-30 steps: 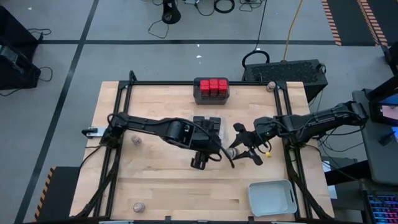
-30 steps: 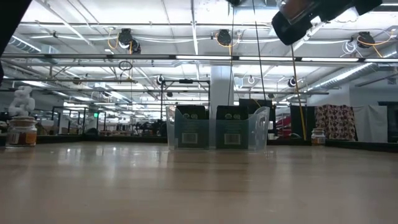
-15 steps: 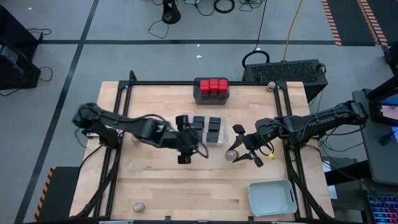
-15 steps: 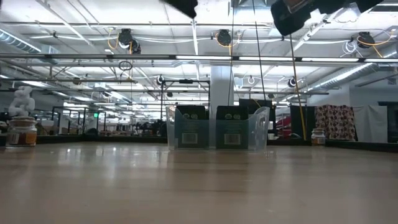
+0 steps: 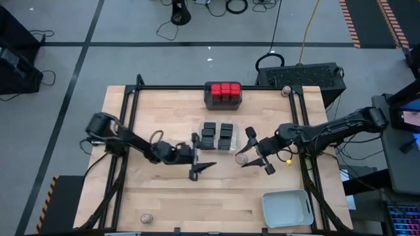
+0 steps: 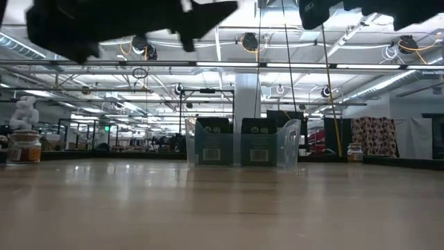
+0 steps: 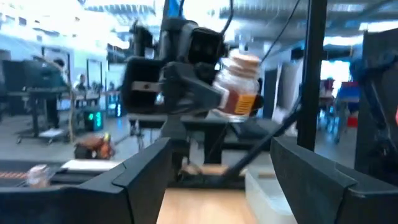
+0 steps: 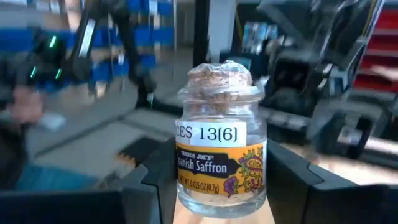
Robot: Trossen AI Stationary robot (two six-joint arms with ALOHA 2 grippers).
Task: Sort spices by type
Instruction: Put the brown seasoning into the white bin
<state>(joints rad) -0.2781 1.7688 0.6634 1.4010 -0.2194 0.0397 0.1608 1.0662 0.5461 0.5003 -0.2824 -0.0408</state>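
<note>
Our right tool [image 5: 252, 156] grips a round glass saffron jar [image 8: 221, 146] with a cork stopper; our left tool [image 5: 201, 157] gapes empty over the wooden desk [image 5: 164, 190].

The clear tray [image 5: 218, 137] with boxes sits at the table's middle. At 12 o'clock from it is another tray [image 5: 223, 96] of blocks. At 4 o'clock, a third tray [image 5: 287, 208] sits near the table's corner. 1 jar [image 5: 146, 217] lies at 7 o'clock.

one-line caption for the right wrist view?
Right gripper holding a corked Spanish saffron jar between its fingers.
</note>
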